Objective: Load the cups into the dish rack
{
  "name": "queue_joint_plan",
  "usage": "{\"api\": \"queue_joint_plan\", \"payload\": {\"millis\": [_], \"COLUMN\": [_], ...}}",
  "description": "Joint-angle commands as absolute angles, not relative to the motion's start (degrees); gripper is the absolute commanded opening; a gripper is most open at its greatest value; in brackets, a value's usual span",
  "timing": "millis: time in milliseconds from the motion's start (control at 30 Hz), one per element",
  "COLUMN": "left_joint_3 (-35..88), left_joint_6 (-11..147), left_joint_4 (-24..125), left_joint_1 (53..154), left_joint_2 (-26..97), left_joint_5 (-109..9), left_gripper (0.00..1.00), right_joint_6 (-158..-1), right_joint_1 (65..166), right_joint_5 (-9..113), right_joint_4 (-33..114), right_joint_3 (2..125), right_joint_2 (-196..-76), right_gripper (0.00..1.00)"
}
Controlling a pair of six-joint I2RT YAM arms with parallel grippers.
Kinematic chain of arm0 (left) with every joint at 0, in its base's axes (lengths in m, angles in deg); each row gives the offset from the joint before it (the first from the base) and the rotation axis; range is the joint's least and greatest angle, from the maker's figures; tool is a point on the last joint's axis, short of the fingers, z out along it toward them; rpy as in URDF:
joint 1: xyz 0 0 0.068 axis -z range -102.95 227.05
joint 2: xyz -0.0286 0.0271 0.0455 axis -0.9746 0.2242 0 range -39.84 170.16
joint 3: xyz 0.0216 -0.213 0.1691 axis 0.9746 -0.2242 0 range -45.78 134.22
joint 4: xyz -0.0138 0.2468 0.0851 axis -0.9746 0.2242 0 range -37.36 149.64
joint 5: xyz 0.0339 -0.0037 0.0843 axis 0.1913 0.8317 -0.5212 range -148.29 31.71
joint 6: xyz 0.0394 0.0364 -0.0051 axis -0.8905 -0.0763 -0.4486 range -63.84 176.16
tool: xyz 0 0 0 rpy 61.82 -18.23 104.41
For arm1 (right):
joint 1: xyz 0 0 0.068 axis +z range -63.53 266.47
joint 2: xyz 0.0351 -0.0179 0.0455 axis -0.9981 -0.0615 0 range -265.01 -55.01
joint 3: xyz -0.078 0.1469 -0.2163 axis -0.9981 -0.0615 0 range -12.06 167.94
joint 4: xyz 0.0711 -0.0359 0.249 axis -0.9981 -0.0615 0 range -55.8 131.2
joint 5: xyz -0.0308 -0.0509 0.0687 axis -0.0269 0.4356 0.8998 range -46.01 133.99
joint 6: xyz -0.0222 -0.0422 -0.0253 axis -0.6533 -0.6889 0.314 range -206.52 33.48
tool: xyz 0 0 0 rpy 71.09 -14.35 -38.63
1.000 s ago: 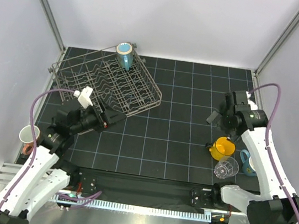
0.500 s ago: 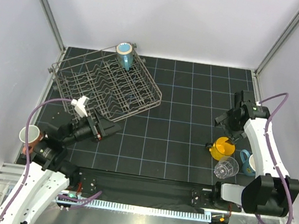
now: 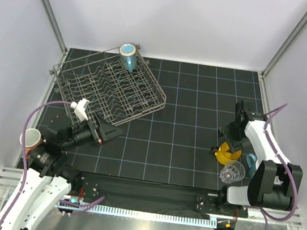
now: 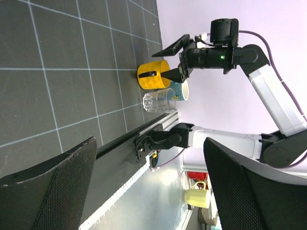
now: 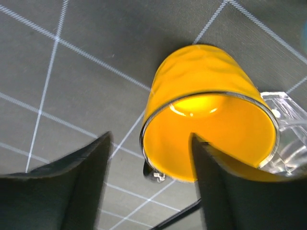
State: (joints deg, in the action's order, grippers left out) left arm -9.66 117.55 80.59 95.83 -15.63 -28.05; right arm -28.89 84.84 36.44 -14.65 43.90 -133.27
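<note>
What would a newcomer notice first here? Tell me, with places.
The bright yellow cup sits near the right edge of the table, with the open right gripper at its rim. Far left, the big grey dish rack holds just one light blue cup in its far corner.

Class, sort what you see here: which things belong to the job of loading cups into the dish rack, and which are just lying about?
Part of the job: dish rack; light blue cup in it; yellow cup, with the open right gripper at its rim; clear tumbler; blue mug; pink cup at far left.
Just lying about: pale yellow mug off the table; black grid mat.
</note>
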Motion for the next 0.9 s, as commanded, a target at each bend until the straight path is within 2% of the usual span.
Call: {"api": "queue_joint_plan", "payload": {"millis": [0,33,100,200,233,267,333,467,500,633,867], "left_joint_3": [-7.3,-7.0,-5.2,-3.1,-2.6,-2.4,-1.4,-0.7,-0.5,-0.3,-4.1], "left_joint_6": [116.4,116.0,115.5,114.8,114.6,114.4,114.4,115.4,115.8,119.3,125.5], "left_joint_4": [81.3,81.7,83.5,84.8,85.5,85.8,86.7,86.2,85.9,81.5,71.3], "left_joint_1": [95.9,95.9,95.9,95.9,95.9,95.9,95.9,95.9,95.9,95.9,95.9], "left_joint_2": [-14.2,-13.7,-12.9,-11.6,-11.5,-11.5,-11.7,-11.0,-10.6,-7.5,-3.5], "left_joint_5": [-28.2,-28.2,-28.6,-29.1,-29.4,-29.6,-30.6,-31.6,-31.6,-30.3,-27.1], "left_gripper": [0.89,0.89,0.89,0.89,0.89,0.89,0.89,0.88,0.88,0.88,0.86], "right_joint_6": [-28.1,-28.3,-28.4,-29.5,-30.4,-31.1,-33.5,-39.5,-40.7,-45.7,-55.4], "right_joint_1": [84.5,84.5,84.5,84.5,84.5,84.5,84.6,85.4,85.6,86.5,99.1], "right_joint_5": [34.1,33.8,33.4,34.0,34.7,35.1,36.7,40.3,41.0,42.6,50.7], "right_joint_4": [-10.5,-10.2,-8.6,-6.9,-6.3,-5.9,-4.3,-2.3,-1.4,0.6,8.0], "right_joint_3": [43.0,42.5,41.8,40.3,39.8,39.6,38.9,39.3,39.4,40.1,43.8], "right_joint_2": [-134.5,-134.6,-134.4,-135.0,-135.3,-135.3,-135.3,-134.8,-134.2,-130.6,-121.2], "right_gripper": [0.63,0.53,0.46,0.44,0.35,0.34,0.22,0.11,0.06,0.04,0.04]}}
